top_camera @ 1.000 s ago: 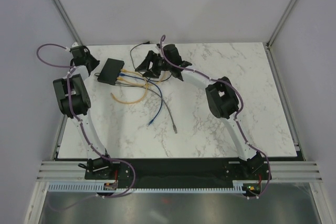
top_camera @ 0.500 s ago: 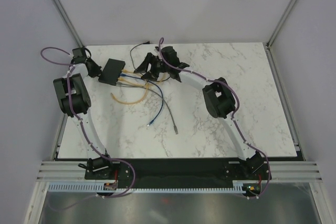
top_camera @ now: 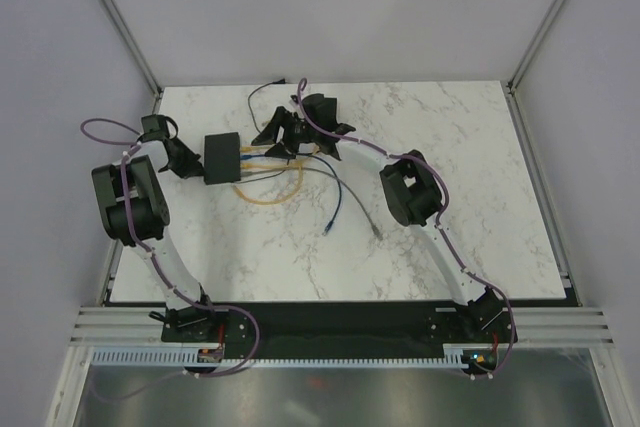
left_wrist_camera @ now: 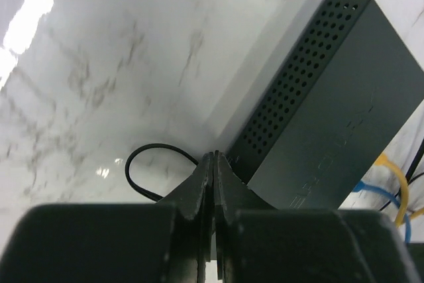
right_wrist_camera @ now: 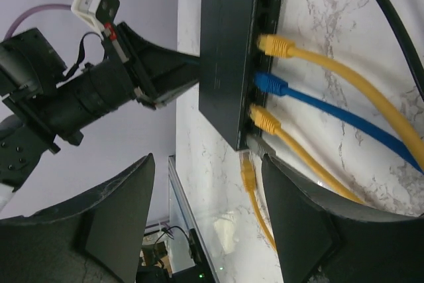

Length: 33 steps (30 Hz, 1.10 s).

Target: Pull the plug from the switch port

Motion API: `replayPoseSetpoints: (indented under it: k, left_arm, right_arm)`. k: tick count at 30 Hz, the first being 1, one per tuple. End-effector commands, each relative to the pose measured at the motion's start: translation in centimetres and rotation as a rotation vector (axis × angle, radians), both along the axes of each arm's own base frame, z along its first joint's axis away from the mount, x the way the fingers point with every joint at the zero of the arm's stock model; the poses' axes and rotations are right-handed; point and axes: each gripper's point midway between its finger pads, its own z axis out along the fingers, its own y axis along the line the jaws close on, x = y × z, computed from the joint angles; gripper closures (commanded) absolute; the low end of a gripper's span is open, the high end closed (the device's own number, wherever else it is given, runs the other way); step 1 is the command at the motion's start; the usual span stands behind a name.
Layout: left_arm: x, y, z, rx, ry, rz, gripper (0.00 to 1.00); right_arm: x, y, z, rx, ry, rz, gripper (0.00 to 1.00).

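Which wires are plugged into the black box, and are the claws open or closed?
top yellow plug: plugged into the switch.
blue plug: plugged in.
lower yellow plug: plugged in.
loose yellow plug: out, lying on the table.
left gripper: shut, tips at the switch's side.
right gripper: open, holding nothing.

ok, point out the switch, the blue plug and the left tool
switch (right_wrist_camera: 224,44): right wrist view, on its flat top face.
blue plug (right_wrist_camera: 270,84): right wrist view, on the connector body at the port.
left tool (left_wrist_camera: 213,158): left wrist view, at the seam between its shut fingertips.
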Motion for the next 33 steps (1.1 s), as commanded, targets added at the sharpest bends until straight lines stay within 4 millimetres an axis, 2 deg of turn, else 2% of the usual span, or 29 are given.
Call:
replayPoseSetpoints:
  k: [1,2,3,4,6,7,13,16,20,21,22,24,26,30,33]
  left_arm:
    - [-3.7,-1.9,0.1,-0.052,0.070,-0.005,0.96]
    - [-3.8,-1.9,0.2,-0.052,0.070,-0.005,0.96]
    - [-3.7,-1.9,0.4,-0.051,0.064,-0.005,0.96]
    - [-3.5,-1.8,0.8,-0.047,0.052,-0.006,0.96]
    - [-3.4,-1.8,1.7,-0.041,0.032,-0.006,0.96]
    - [-3.3,-1.8,2.7,-0.034,0.008,-0.006,0.96]
    - [-3.3,-1.9,5.7,-0.013,-0.062,-0.009,0.96]
    - [-3.1,-2.2,6.7,-0.007,-0.087,-0.019,0.96]
    - [-3.3,-3.8,5.8,-0.014,-0.064,-0.055,0.96]
    - [-3.1,-5.3,5.4,-0.083,-0.064,-0.098,0.96]
    - [-1.3,-5.6,6.0,-0.097,-0.137,-0.092,0.78]
    - [-1.5,-7.2,5.1,-0.141,-0.126,-0.132,0.78]
    - [-1.7,-7.7,4.6,-0.152,-0.114,-0.141,0.78]
    - [-2.2,-8.2,3.7,-0.166,-0.090,-0.136,0.79]
    - [-2.4,-8.4,3.2,-0.175,-0.074,-0.127,0.79]
  right_arm:
    - [-0.5,0.8,0.6,0.032,-0.001,0.035,0.27]
    - [-1.0,0.8,0.4,0.026,-0.007,0.053,0.27]
    - [-2.0,0.7,-0.8,0.006,0.015,0.069,0.29]
    - [-2.6,0.7,-0.5,0.003,0.009,0.083,0.31]
    - [-4.1,0.5,-1.5,-0.022,0.021,0.121,0.32]
    - [-4.3,0.5,-1.0,-0.019,0.018,0.127,0.33]
    - [-4.5,0.4,0.7,-0.017,0.015,0.104,0.33]
    - [-5.3,0.4,0.5,-0.022,0.046,0.095,0.34]
    - [-6.9,1.5,0.5,0.007,0.076,0.107,0.35]
    - [-7.3,2.0,0.8,0.027,0.066,0.113,0.35]
    - [-7.5,2.2,0.9,0.035,0.067,0.113,0.36]
    - [-7.6,2.8,1.0,0.049,0.068,0.108,0.37]
    - [-7.4,3.4,1.3,0.060,0.067,0.101,0.39]
    - [-6.5,3.6,-0.3,0.041,0.062,0.065,0.45]
    - [-6.2,3.8,-1.1,0.042,0.058,0.044,0.54]
